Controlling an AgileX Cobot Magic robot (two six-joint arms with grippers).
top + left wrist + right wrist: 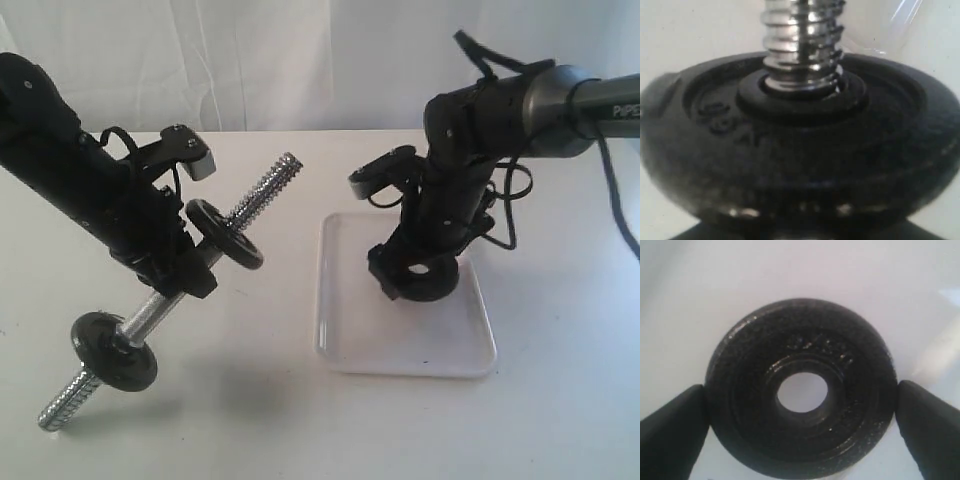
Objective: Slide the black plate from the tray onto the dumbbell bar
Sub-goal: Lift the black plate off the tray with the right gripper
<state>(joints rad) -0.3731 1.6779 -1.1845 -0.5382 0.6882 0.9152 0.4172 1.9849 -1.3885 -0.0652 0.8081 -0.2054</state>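
The black plate [436,288] [750,410] is held just above the white tray [400,352], its centre hole showing the tray's white floor. My right gripper [425,280] straddles it, and both fingers [675,430] press against opposite sides of its rim. The dumbbell bar [262,190] hangs slanted above the table, with my left gripper [185,272] shut on its smooth middle. One black disc [225,232] sits on the bar just above that grip. Another disc [113,350] sits near the lower threaded end. The left wrist view shows only a disc [800,165] and the threaded rod [802,45]; the jaws are hidden.
White tabletop surrounds the tray, and a white cloth hangs behind. The bar's lower end [55,412] is close to the table at the front left. The bar's upper end points toward the tray's far left corner. Cables trail from the right arm [500,225].
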